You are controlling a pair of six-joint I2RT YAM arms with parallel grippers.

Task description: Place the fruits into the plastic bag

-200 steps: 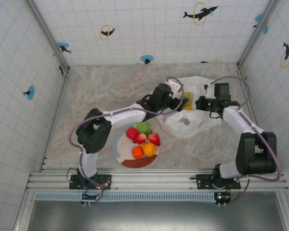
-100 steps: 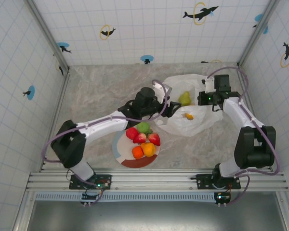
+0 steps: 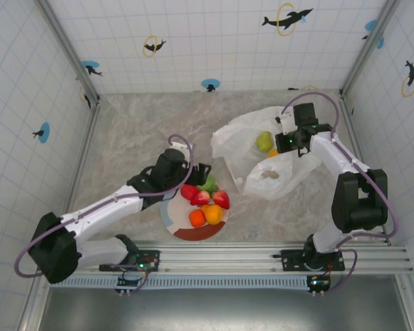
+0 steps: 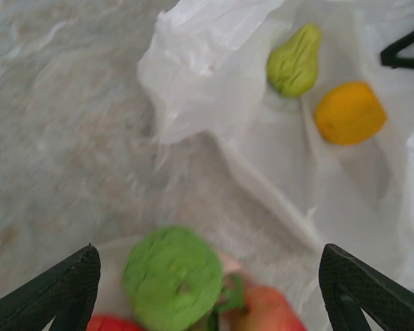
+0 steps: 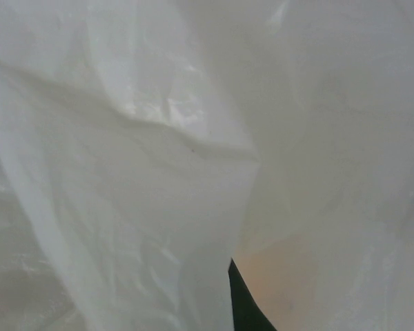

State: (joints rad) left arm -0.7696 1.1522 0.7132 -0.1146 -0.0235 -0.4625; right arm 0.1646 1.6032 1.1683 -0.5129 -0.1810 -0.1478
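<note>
The plastic bag (image 3: 252, 138) lies crumpled at the back right with its mouth open; inside rest a yellow-green pear (image 3: 264, 141) and an orange ball (image 3: 272, 153). My right gripper (image 3: 284, 141) is shut on the bag's edge; thin plastic (image 5: 159, 152) drapes over its dark finger (image 5: 245, 303). On the plate (image 3: 176, 224) sit a green apple (image 3: 207, 183), a red apple (image 3: 188, 191), strawberries (image 3: 221, 200) and two orange balls (image 3: 212, 212). My left gripper (image 3: 201, 174) hovers open at the plate's far edge, the green apple (image 4: 172, 279) between its wide-spread fingertips (image 4: 69, 289). Pear (image 4: 294, 61) and orange ball (image 4: 350, 112) lie ahead.
Tiled walls with metal corner posts enclose the marble floor (image 3: 145, 131). The bag's loose flap (image 4: 207, 62) lies between the plate and the fruits in the bag. Bare floor stretches to the left and back.
My left arm has drawn back from the bag to the plate's far edge, leaving the pear inside. The right gripper has held the bag's edge almost in place.
</note>
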